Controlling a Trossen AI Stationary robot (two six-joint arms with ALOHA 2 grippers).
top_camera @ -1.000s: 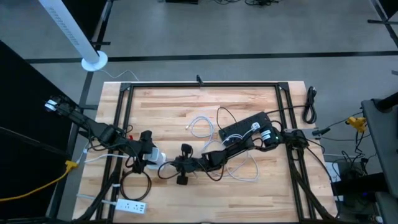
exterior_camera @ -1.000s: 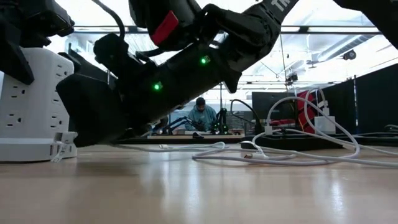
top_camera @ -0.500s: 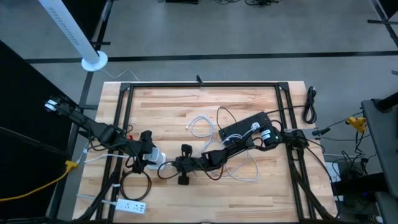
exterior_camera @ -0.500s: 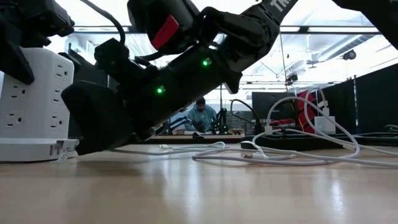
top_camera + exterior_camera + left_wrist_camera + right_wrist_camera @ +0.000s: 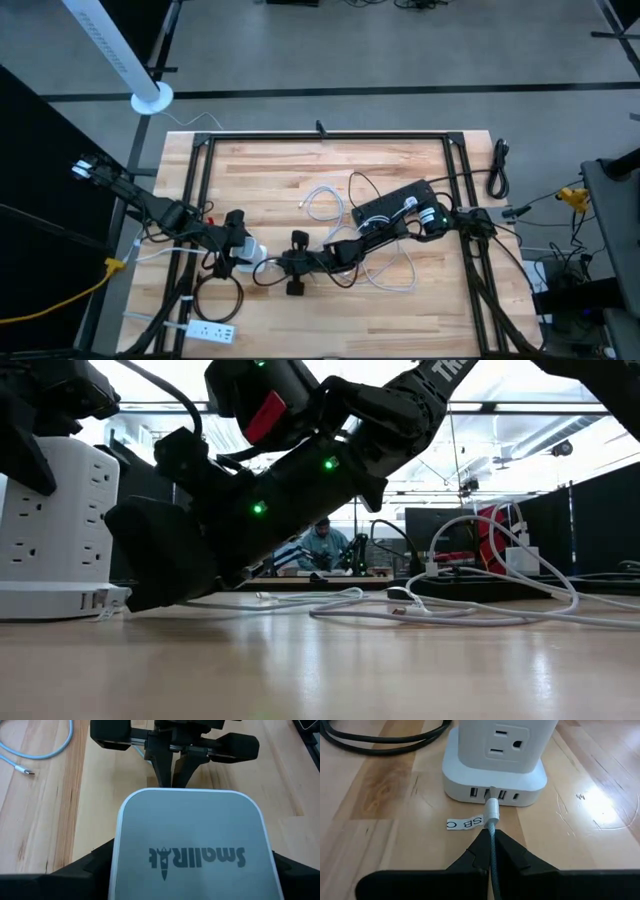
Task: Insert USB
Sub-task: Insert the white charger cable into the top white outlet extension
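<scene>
We see bare counter (image 5: 260, 170) along the far side, open for a gripper to pass. Toward the right, loose white cables (image 5: 325, 205) and a black power strip (image 5: 392, 203) clutter the way, and the white outlet tower (image 5: 496, 760) blocks the near-left middle.

Worktop (image 5: 370, 790): pale wood planks, smooth, with a soft sheen that mirrors the light. Power tower (image 5: 495, 767): white plastic, smooth and matt; its top face (image 5: 192, 845) satin grey with dark printed lettering. USB cable (image 5: 491, 827): grey braided sheath ending in a bright metal plug. Label (image 5: 464, 823): white paper, printed. Right gripper (image 5: 491, 852): matt black plastic.
</scene>
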